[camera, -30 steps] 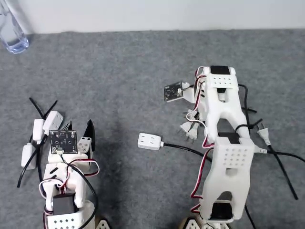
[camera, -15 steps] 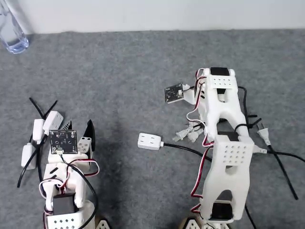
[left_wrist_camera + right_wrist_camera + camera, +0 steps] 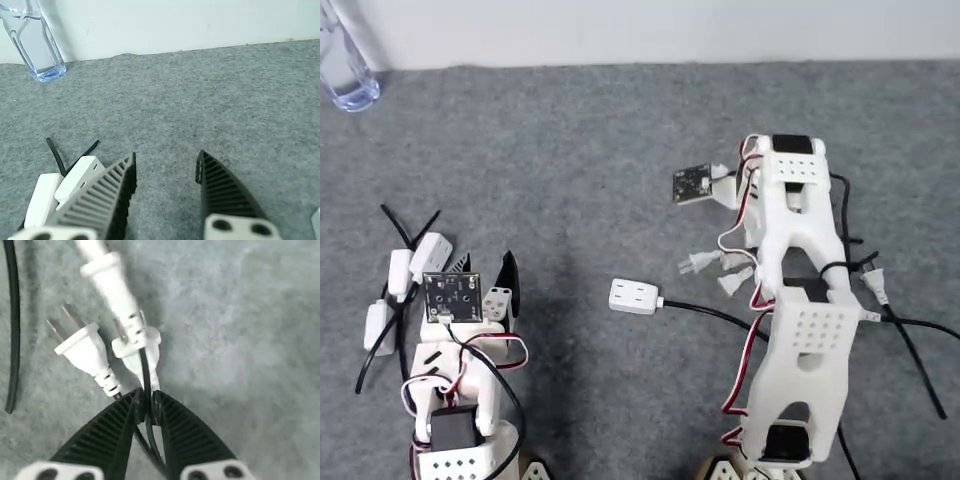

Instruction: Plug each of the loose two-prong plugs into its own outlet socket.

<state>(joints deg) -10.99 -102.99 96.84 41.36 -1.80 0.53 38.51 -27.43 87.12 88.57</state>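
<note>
Plugs come first in the high view. One second ago the two white plugs beside the right arm pointed their prongs toward the lower edge. Now the upper plug lies almost level with its prongs toward the left of the frame, and the lower plug points to the lower left. The wrist of this arm has also shifted a little to the right. Both plugs are right of centre, near the outlet socket but apart from it. The long axis of the socket runs left to right. A third plug lies further right, prongs toward the upper edge. The right arm stretches up from the lower edge and bends down over the two plugs. The left arm sits folded in the lower left, as before, beside the white outlet blocks.

In the left wrist view, the left gripper is half open with nothing between its fingers, over the grey carpet. Two outlet blocks lie just beside one finger, and a glass bottle stands far off by the wall.

In the right wrist view, the right gripper is pressed together on the thin plug cord, just behind the pinched plug. Its body points away from the fingers. A neighbour plug lies just beside it, prongs slanting outward.
</note>
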